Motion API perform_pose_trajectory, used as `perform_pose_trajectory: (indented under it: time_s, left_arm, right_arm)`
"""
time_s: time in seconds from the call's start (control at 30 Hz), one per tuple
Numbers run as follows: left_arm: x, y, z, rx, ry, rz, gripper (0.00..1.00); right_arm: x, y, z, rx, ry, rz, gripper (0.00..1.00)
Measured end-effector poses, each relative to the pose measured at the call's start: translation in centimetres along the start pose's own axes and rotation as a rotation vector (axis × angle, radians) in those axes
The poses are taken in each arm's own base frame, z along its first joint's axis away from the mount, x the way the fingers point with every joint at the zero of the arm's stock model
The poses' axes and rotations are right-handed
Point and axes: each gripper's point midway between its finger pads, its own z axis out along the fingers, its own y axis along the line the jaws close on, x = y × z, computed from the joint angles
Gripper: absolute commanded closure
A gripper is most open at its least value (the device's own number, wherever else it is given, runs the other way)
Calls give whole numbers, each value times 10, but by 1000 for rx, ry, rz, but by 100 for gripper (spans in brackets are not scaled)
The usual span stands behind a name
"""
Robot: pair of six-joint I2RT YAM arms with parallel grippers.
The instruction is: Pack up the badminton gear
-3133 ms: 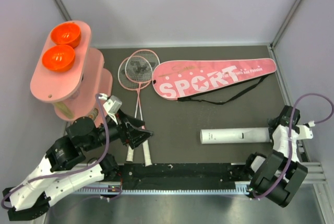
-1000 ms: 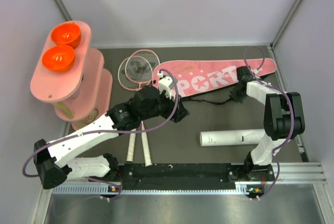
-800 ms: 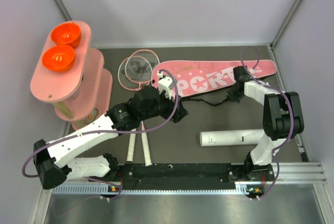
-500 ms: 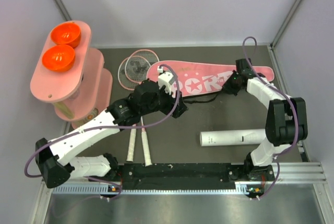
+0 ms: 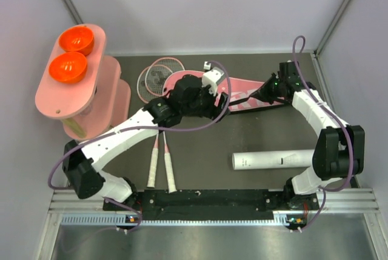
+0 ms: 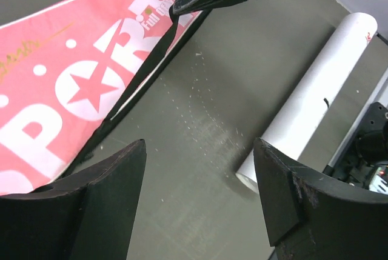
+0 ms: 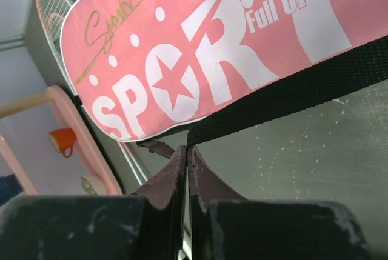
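Note:
The pink bag (image 5: 241,86) lettered "SPORT" lies at the back, its wide end under my left arm. My right gripper (image 5: 265,94) is shut on the bag's black strap (image 7: 303,87), which runs taut from the fingertips (image 7: 187,151) along the bag (image 7: 200,48). My left gripper (image 6: 200,193) hangs open above bare table just in front of the bag (image 6: 73,72), holding nothing. Two pink-framed rackets (image 5: 159,79) lie left of the bag, their white handles (image 5: 160,166) toward me. The long white tube (image 5: 273,160) lies on its side at the front right.
A pink oval stand (image 5: 91,90) carrying two orange bowls (image 5: 68,66) stands at the far left. The enclosure's walls close in behind and to the right. Bare dark table shows between the bag and the tube (image 6: 315,96).
My right gripper has drawn the strap up and toward the back, and the bag has slid left. My left arm has swung back over the bag's wide end.

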Motion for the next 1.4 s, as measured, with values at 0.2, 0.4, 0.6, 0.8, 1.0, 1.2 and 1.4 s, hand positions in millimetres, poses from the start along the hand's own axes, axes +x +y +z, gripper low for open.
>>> perform_pose_trajectory:
  time_s: [0.2, 0.4, 0.6, 0.8, 1.0, 1.2, 1.4]
  left_arm:
    - [0, 5, 38, 2, 43, 71, 24]
    - [16, 20, 70, -32, 95, 123, 25]
    - [20, 40, 85, -120, 99, 126, 47]
    - [16, 57, 70, -201, 7, -43, 32]
    - [27, 45, 20, -154, -114, -262, 27]
    - [26, 34, 16, -106, -164, -463, 29]
    - [59, 30, 43, -49, -129, -670, 39]
  right_arm:
    - [2, 12, -7, -35, 20, 21, 100]
    - [0, 29, -17, -85, 23, 24, 100]
    - [2, 35, -24, -110, 30, 21, 100]
    - [2, 39, -27, -120, 39, 25, 100]
    - [-3, 54, -34, -155, 34, 52, 100]
    - [-6, 64, -37, -182, 34, 93, 100]
    - [-7, 73, -43, -206, 34, 148, 100]
